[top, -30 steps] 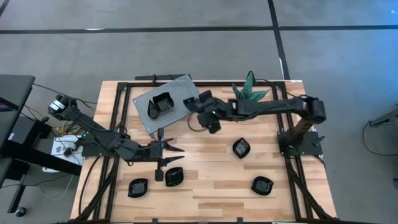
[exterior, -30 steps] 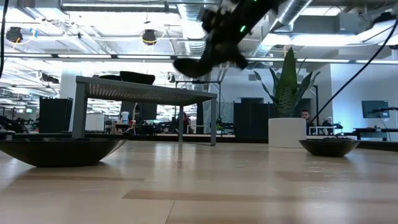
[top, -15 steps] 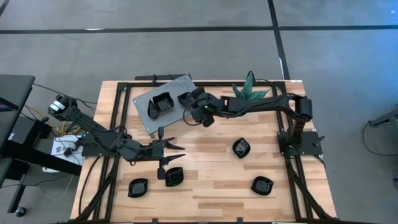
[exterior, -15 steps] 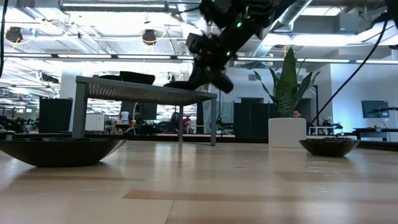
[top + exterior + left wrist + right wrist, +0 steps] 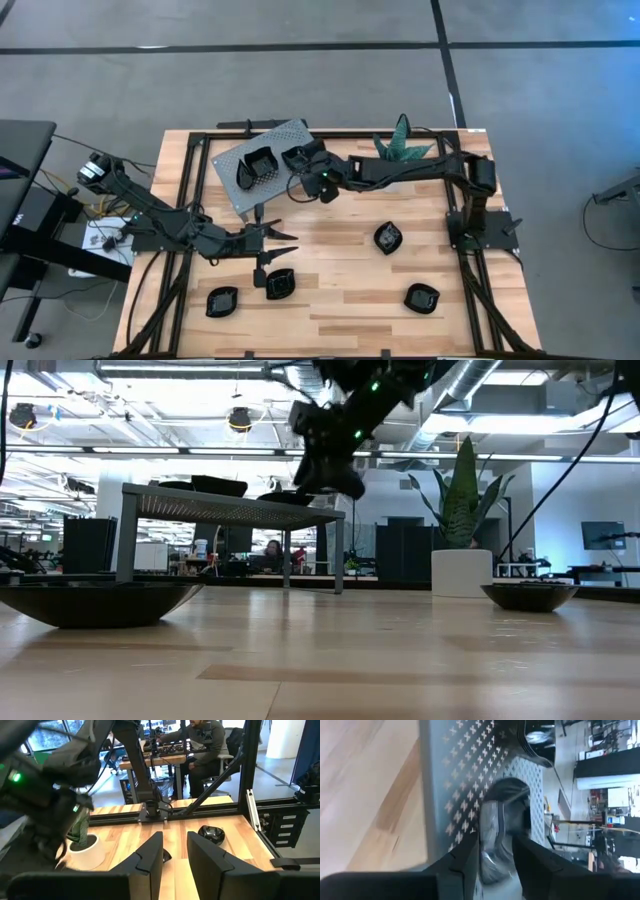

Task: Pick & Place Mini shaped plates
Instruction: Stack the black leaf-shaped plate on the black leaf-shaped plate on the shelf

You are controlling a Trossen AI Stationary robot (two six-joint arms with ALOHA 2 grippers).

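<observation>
Perforated stand (image 5: pixel 262 165), plant (image 5: pixel 402 143) (white pot).

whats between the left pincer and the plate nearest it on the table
Bare wood only in the high view: the left pincer sits just above the plate, nothing between.

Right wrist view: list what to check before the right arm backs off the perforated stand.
1. Carried plate is over the grey stand, not the wood: ok.
2. Right gripper has let go of that plate: cannot tell.
3. Plate already on the stand lies beside the new one, not under it: ok.
4. Plant is off to the side of the right arm's way back: ok.
5. Left gripper is out over the table, away from the stand, fingers open and empty: ok.
6. Plates to fetch next are on the table: four in view: ok.
</observation>
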